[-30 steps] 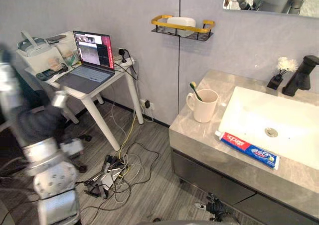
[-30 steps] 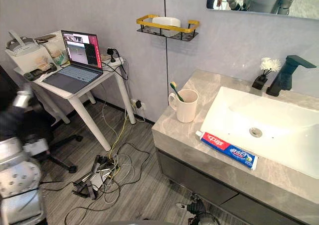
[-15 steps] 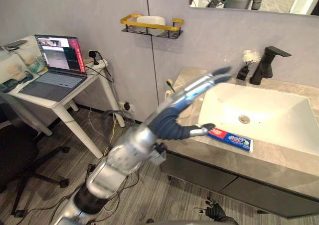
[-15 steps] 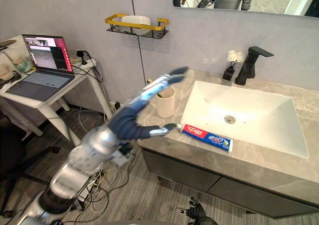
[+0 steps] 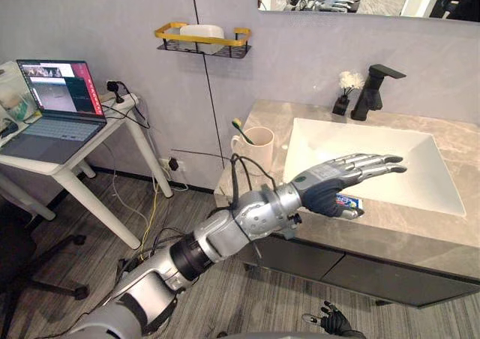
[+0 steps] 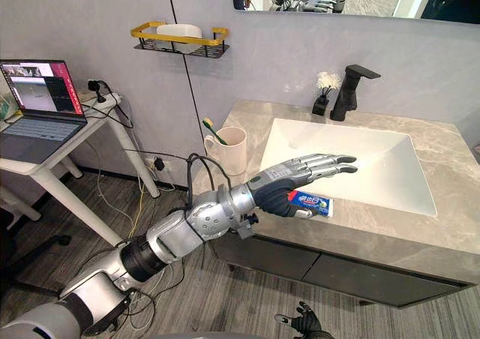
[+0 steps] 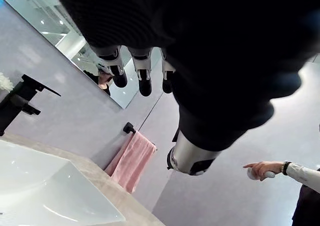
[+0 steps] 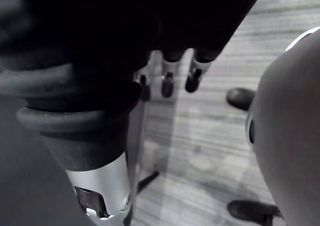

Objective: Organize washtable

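- The white rectangular basin (image 5: 420, 175) sits sunk in a grey stone-look counter (image 5: 450, 230). Behind its back edge stand a black angular faucet (image 5: 373, 90) and a small black vase of white flowers (image 5: 345, 93).
- Just left of the basin, a cream mug (image 5: 257, 145) holds a tilted green-and-yellow toothbrush (image 5: 238, 126).
- The red, white and blue toothpaste tube (image 6: 313, 201) lies flat on the counter along the basin's front edge, and the hand hides part of it.
- The left hand (image 5: 337, 178) reaches over the basin's front edge with fingers straight and flat, gripping nothing. Its thumb hangs low beside the tube, and I cannot tell whether they touch.
- The right hand (image 8: 167, 84) hangs over grey wood-grain floor (image 8: 215, 151), fingers loose and empty.
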Available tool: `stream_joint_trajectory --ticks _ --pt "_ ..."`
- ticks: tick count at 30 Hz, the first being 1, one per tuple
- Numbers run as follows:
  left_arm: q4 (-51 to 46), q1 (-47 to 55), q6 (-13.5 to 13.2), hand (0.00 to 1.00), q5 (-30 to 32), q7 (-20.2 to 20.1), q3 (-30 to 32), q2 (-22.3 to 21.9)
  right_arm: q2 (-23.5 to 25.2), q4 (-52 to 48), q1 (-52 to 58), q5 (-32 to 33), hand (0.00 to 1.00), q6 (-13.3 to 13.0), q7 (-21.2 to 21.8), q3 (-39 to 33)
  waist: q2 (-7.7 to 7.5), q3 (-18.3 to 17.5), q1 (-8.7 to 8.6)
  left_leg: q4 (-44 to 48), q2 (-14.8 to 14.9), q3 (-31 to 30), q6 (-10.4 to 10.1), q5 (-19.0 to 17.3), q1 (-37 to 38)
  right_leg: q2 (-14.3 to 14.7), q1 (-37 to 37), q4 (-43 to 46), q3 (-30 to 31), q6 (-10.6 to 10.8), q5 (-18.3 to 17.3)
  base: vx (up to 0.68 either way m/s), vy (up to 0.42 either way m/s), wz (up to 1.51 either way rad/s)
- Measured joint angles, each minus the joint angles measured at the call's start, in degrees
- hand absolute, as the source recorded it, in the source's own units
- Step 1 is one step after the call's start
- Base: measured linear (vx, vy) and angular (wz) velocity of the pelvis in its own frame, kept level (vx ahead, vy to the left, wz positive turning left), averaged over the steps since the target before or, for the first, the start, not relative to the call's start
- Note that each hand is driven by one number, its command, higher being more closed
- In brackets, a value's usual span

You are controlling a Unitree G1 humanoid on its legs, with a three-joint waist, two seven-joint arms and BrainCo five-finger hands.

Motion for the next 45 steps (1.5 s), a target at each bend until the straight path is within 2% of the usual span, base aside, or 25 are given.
stream_joint_trajectory --ticks 6,7,12,22,27,45 --pt "3.9 -3.2 -0.2 0.00 1.8 0.1 -5.0 -0.9 -1.0 -1.4 -0.2 0.0 0.00 0.0 -0.2 1.4 0.11 0.8 -0.10 -0.3 0.0 0.4 0.0 0.0 -0.4 0.0 -0.9 -0.1 0.5 0.1 0.1 0.01 -0.004 -0.03" --pt "6.0 -4.3 -0.2 0.00 1.8 0.3 -5.0 -1.6 -1.0 -2.0 -0.3 0.0 0.00 0.0 -0.2 1.7 0.49 1.1 -0.33 -0.3 -0.1 0.4 0.0 0.0 -0.6 0.0 -1.0 -0.2 0.5 0.1 0.3 0.02 -0.005 -0.05" --pt "11.8 -6.6 1.9 0.00 1.9 2.4 -4.5 -3.8 -0.9 -2.3 -1.1 0.0 0.00 0.0 -0.5 3.7 0.05 2.0 -1.60 -0.3 -0.1 0.5 0.0 0.0 -0.9 0.0 -1.1 -0.4 0.5 0.1 0.4 0.00 0.000 0.00" --pt "18.8 -6.6 4.7 0.00 2.9 3.1 -1.5 -8.7 -0.7 -4.8 -1.4 0.5 0.00 0.0 -1.3 4.9 -0.73 3.5 -1.59 -0.2 0.1 1.1 0.0 0.0 -2.3 0.1 -3.0 0.0 1.1 0.1 0.4 0.00 -0.003 -0.02" --pt "19.5 -6.6 5.8 0.00 4.5 2.8 -1.3 -8.8 -0.5 -5.6 -1.3 0.6 0.00 0.1 -1.6 4.9 -0.96 3.7 -1.51 -0.2 0.2 1.8 0.0 -0.2 -2.2 0.1 -3.3 0.0 1.6 0.1 0.5 0.00 -0.003 -0.06" --pt "26.6 -6.4 7.0 0.00 8.6 2.6 1.0 -8.6 0.2 -6.7 -2.1 0.6 0.00 0.1 -2.4 5.6 -1.42 4.6 -1.60 0.0 0.2 2.5 0.1 -0.2 -3.3 0.1 -4.9 0.2 2.5 -0.1 0.7 0.00 -0.001 -0.01"
